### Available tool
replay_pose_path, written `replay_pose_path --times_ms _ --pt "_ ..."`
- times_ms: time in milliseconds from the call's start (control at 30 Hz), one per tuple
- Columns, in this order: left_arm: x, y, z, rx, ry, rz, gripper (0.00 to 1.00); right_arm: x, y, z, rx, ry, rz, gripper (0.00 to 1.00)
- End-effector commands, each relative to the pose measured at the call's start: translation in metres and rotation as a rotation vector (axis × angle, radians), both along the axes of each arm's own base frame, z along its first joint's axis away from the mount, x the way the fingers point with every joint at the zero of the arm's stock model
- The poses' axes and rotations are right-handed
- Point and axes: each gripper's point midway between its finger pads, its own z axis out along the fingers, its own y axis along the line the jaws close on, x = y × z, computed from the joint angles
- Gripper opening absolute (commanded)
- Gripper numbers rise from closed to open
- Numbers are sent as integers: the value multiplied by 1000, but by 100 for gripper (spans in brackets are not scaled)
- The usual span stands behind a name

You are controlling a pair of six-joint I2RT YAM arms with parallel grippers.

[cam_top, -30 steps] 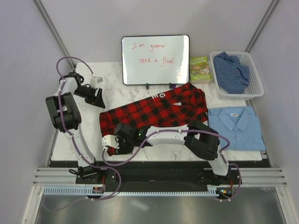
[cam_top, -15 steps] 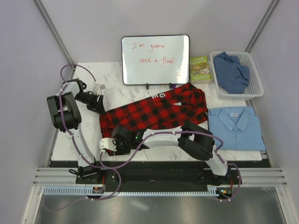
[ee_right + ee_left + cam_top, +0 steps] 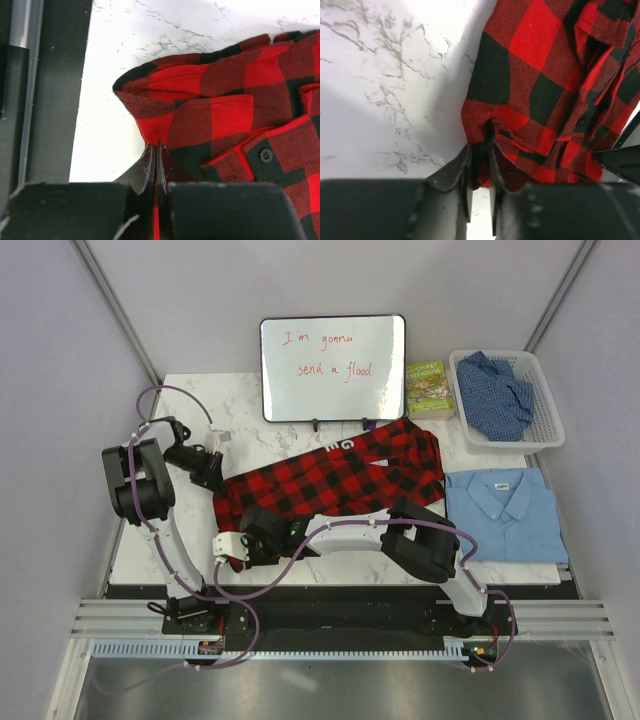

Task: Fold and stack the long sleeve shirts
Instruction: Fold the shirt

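Left wrist view: a bunched edge of the red-and-black checked flannel (image 3: 540, 95) is seen pinched between the closed fingers of the left claw (image 3: 480, 160), low over the marble bench (image 3: 380, 100). In the right wrist view, the near corner of that cloth is clamped tight in the right claw (image 3: 154, 155), close to the bench's front edge. From above, the left arm is seen bent at the flannel's left end, while the right arm is stretched leftward along the near edge. The flannel is spread diagonally mid-bench, rumpled, with white lettering near the whiteboard (image 3: 333, 368)
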Motion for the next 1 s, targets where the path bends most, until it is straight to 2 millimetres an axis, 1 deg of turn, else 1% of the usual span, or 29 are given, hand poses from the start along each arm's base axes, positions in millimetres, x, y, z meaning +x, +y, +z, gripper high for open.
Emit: replay_pose_path --times_ms 0,33,67,133,233,300,333,400,433,500,533,567,633,667,700,733,767,800,833,867,900,933,967 --pt "2 -1 18 24 -93 -46 18 9 11 12 51 -16 -13 0" --pt "1 -2 19 26 -95 -51 14 11 9 13 54 -12 -25 0" --pt "-2 -6 25 23 -96 -60 7 11 9 17 60 -8 -32 0" --pt "-5 -15 34 -10 -109 -76 3 16 7 23 69 -11 -50 0" --pt "-12 -36 52 -73 -113 -104 2 25 2 35 86 -21 -82 0" --pt "-15 -53 65 -110 -122 -139 2 32 -3 44 94 -25 -111 0" --pt "-15 -59 69 -121 -124 -147 2 41 -7 47 96 -33 -136 0" --pt "-15 -76 76 -148 -131 -172 2 47 -14 55 99 -41 -156 0" --pt "-18 -83 80 -162 -114 -177 2 55 -20 56 94 -48 -177 0" --pt "-14 -102 91 -193 -111 -186 2 59 -35 61 87 -56 -190 0" --pt "-13 -108 93 -203 -104 -188 2 65 -43 63 84 -62 -203 0" --pt "-9 -123 99 -210 -122 -224 2 65 -55 64 73 -62 -214 0" --pt "-4 -138 105 -225 -109 -227 2 71 -70 67 62 -66 -233 0" --pt "3 -151 108 -233 -113 -246 2 71 -81 70 50 -66 -243 0" --pt "5 -160 112 -249 -96 -237 2 74 -87 73 51 -67 -253 0" --pt "9 -167 114 -255 -94 -240 2 79 -100 77 46 -67 -275 0" --pt "18 -180 118 -266 -101 -258 2 81 -107 79 43 -65 -284 0" --pt "21 -187 120 -268 -88 -249 2 90 -117 81 40 -67 -312 0" --pt "32 -194 127 -271 -115 -252 2 92 -129 81 35 -68 -325 0" --pt "35 -205 122 -274 -101 -266 2 96 -137 81 29 -72 -334 0" --pt "38 -212 122 -271 -87 -258 2 107 -149 80 25 -76 -365 0" --pt "47 -219 128 -272 -111 -259 2 107 -160 77 16 -74 -374 0" --pt "47 -230 128 -276 -109 -277 2 111 -167 75 7 -87 -376 0"
